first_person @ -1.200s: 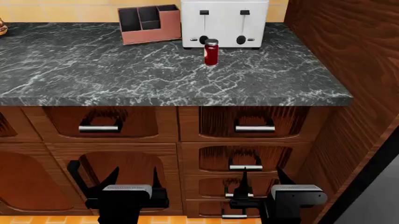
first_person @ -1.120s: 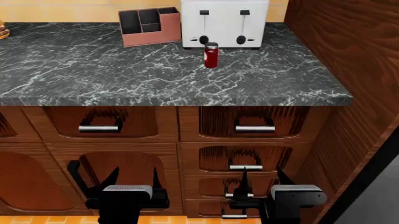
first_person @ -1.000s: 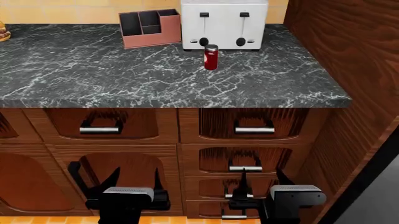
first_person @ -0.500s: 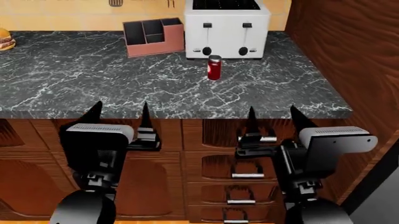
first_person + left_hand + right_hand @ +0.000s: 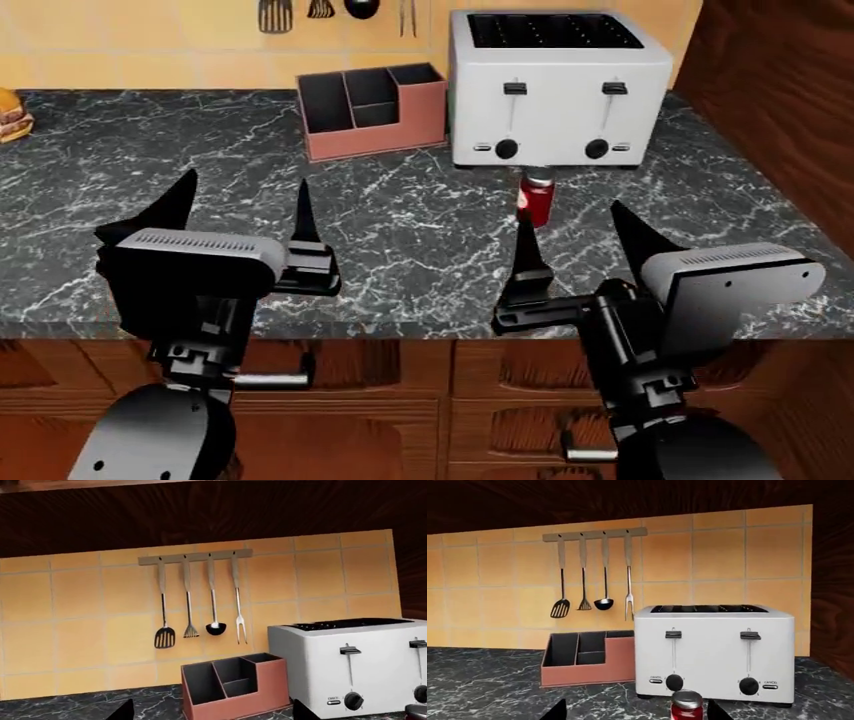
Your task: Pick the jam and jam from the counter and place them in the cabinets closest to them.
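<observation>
One jam jar [image 5: 537, 196], dark red with a silvery lid, stands upright on the black marble counter [image 5: 400, 240] just in front of the toaster. My right gripper [image 5: 573, 222] hovers open over the counter's front part, short of the jar, and its left finger reaches only the jar's bottom edge in the head view. In the right wrist view the jam jar [image 5: 687, 706] stands ahead between the open fingertips of the right gripper [image 5: 637, 712], nearer one finger. My left gripper [image 5: 240, 198] is open and empty, level with the right one. In the left wrist view the left gripper [image 5: 213, 714] faces the organizer.
A white toaster [image 5: 554, 90] and a pink-brown compartment organizer [image 5: 374, 110] stand at the back. Utensils hang on a rail [image 5: 594, 535] on the tiled wall. A burger [image 5: 11, 115] sits far left. Wooden drawers [image 5: 360, 385] lie below the counter, and a tall wood panel [image 5: 781, 90] closes the right side.
Both arms have risen from in front of the drawers to above the counter's front edge, and the head view has risen with them. The jar has not moved on the counter.
</observation>
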{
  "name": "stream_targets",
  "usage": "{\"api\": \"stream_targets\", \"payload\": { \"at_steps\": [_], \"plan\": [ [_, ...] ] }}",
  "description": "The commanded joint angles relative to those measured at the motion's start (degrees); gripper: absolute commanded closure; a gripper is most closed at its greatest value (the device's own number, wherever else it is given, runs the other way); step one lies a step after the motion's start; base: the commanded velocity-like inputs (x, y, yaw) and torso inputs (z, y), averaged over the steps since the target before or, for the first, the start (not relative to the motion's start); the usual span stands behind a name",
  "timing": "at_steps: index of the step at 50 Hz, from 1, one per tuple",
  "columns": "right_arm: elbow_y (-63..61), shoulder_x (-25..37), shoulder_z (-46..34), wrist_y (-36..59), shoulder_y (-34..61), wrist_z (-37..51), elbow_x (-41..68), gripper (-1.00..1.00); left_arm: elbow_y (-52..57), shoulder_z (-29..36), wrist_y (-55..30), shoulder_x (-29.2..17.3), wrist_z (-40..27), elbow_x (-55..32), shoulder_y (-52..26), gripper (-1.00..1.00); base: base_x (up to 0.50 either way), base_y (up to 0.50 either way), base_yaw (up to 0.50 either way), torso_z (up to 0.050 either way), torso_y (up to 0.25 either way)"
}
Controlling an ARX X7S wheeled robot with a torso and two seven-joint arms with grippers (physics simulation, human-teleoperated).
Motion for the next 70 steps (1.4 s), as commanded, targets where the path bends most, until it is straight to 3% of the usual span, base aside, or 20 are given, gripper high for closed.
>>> {"api": "stream_targets", "payload": {
  "at_steps": [1, 17, 31, 45, 60, 70],
  "plan": [
    [-1.01, 0.59, 0.3, -1.1, -0.31, 0.01, 1.18, -1.0, 0.78, 0.99, -0.4, -0.61, -0.71, 0.11, -0.39, -1.0, 0.5, 0.0, 0.0, 0.0, 0.0],
    [-2.12, 1.28, -0.47, -1.15, -0.55, 0.6, 2.28, -1.0, 1.02, 2.09, -0.29, -1.21, -1.04, -0.38, -0.12, -1.0, 0.5, 0.0, 0.0, 0.0, 0.001],
    [3.43, 0.41, -1.89, 13.4, 5.02, 8.56, 0.38, -1.0, 0.94, 2.75, -0.11, -1.74, -1.52, -0.59, -0.07, -1.0, 0.0, 0.0, 0.0, 0.0, 0.0],
    [12.91, 0.04, -5.3, 10.38, 5.99, 8.45, -0.71, -1.0, 0.71, 3.31, -0.03, -2.16, -1.93, -0.94, -0.1, -1.0, 0.0, 0.0, 0.0, 0.0, 0.0],
    [17.82, -0.23, -4.93, 8.57, 6.59, 9.94, -1.06, -1.0, 0.27, 3.89, 0.08, -2.62, -2.32, -1.28, -0.15, -1.0, 0.0, 0.0, 0.0, 0.0, 0.0],
    [28.07, -1.02, -3.62, 6.31, 10.48, 8.66, 0.23, -1.0, -0.16, 4.11, 0.12, -2.85, -2.62, -1.55, -0.37, -1.0, 0.0, 0.0, 0.0, 0.0, 0.0]
  ]
}}
